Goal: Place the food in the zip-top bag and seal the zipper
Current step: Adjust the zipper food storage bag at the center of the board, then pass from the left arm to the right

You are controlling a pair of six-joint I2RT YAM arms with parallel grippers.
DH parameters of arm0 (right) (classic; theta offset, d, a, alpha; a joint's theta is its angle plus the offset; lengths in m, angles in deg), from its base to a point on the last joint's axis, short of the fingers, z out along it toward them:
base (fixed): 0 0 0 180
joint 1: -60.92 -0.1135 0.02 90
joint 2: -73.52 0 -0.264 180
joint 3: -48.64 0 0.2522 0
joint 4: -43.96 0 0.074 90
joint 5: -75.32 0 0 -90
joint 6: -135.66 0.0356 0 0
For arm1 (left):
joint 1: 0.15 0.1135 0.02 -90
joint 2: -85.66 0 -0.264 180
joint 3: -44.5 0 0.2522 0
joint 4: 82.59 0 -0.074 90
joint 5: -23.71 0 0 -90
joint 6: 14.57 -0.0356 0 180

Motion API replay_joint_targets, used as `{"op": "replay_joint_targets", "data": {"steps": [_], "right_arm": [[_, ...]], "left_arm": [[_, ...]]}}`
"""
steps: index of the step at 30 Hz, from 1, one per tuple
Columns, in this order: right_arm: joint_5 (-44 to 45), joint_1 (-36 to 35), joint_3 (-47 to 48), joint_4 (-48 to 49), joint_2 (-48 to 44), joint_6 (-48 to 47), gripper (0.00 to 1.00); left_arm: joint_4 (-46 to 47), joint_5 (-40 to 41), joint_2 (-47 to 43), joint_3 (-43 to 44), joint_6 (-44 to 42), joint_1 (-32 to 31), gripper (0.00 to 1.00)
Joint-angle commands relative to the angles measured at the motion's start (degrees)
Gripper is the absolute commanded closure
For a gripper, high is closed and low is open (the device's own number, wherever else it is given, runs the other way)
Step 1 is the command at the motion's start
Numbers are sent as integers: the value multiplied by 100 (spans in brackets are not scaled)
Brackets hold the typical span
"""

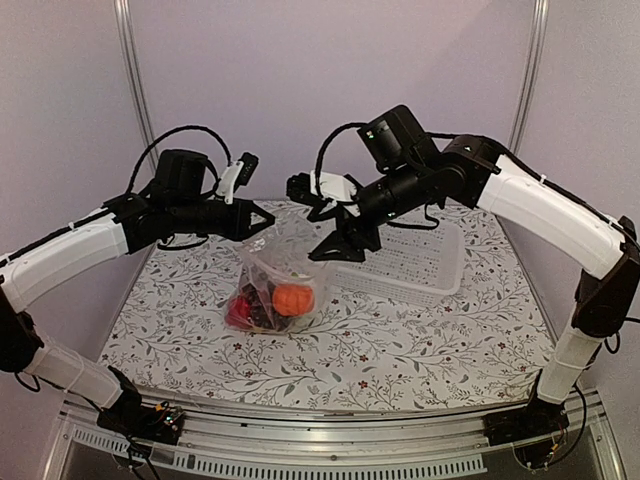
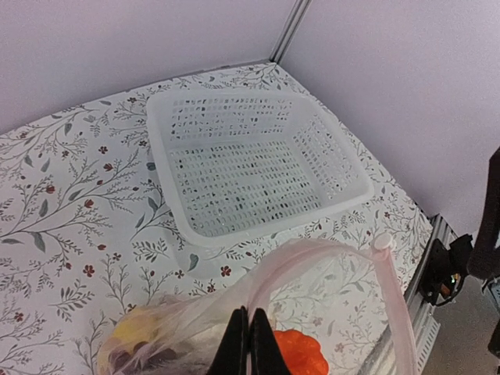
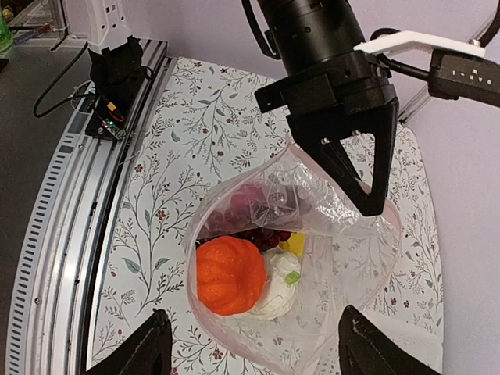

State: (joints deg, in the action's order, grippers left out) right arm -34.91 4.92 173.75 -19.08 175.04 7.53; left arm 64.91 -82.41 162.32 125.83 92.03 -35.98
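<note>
Fingers (image 2: 237, 350) of the left gripper (image 2: 248, 344) pressed flat together, pinching the rim of the zip-top bag (image 1: 272, 268) and holding its mouth up. Fingers (image 3: 147, 351) of the right gripper (image 1: 338, 248) spread wide, gripping nothing, hovering just above that open mouth.

Low inside the bag: orange fruit (image 3: 229, 275), cauliflower (image 3: 280, 285), grapes (image 3: 254, 233), yellow piece (image 3: 294, 244), red piece (image 1: 238, 310). No food seen outside it. Zipper (image 2: 336, 247) unsealed, arching in a loose loop.

Probably next: pressing that strip shut. Risks as judged from here:
- With one point of the rim held, could sag or twist under a pinch, leaving the lips misaligned and a gap open.
- Could slip from the left pinch under a hard pull.
- Could catch crinkled film in the seal.

Further out: white lattice basket (image 2: 258, 164) just right of the bag, floral-print table (image 1: 420, 350) beneath, metal rail (image 1: 330, 445) along the near edge, pale lilac walls (image 1: 300, 80) framed by aluminium posts (image 1: 128, 60).
</note>
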Motion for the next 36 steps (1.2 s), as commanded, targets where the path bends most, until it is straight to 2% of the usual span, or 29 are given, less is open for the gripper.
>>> {"op": "replay_joint_targets", "data": {"steps": [1,11,19,28,36], "right_arm": [[-78,200,-451,30,-312,163,28],[-6,208,-560,-173,-366,-265,28],[503,-340,-162,-344,196,-741,31],[521,-588,657,-296,1162,-413,31],[598,-676,686,-164,1234,-445,33]], "left_arm": [[-37,-81,52,146,-188,-73,100],[28,-118,59,78,-272,-88,100],[94,-154,-21,30,-289,-101,100],[84,-225,-163,-59,-308,-104,100],[68,-95,-365,-150,-422,-102,100]]}}
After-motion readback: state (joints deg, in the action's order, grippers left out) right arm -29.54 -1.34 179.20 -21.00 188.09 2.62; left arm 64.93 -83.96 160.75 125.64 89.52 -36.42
